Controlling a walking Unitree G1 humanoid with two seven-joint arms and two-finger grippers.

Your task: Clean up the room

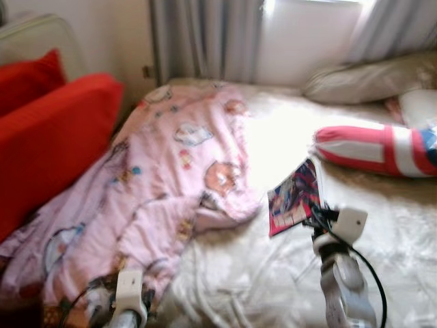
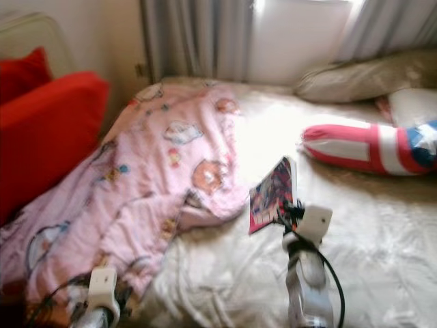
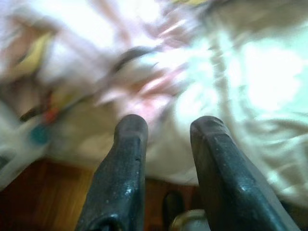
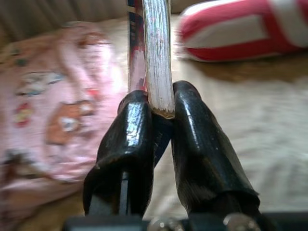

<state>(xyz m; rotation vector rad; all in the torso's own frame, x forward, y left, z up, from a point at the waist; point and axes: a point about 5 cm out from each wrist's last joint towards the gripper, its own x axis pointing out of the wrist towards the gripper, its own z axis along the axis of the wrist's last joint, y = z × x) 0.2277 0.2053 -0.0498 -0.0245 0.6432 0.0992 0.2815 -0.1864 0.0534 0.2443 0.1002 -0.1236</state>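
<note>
In the left eye view the right hand holds a book with a colourful cover by its lower corner, lifted on edge above the cream bed, beside the rumpled pink blanket and near the red-and-white striped cushion; a red sofa cushion stands off the bed's left side and grey curtains hang behind. The right eye view gives the same scene, with the left hand low at the foot of the blanket, seemingly idle. The left wrist view, badly blurred, shows the left hand's two black fingers spread apart with nothing between them, over the blanket's edge and a strip of wooden floor. The right wrist view shows the right hand's fingers pinching the book across its page block, a cover against one finger, the book standing upright out of the grip. The step in hand looks like carrying the book off the bed. The next move likely calls for a firm pinch while turning toward a shelf or worktop, since the book is gripped at one corner only and could swing or slip.
</note>
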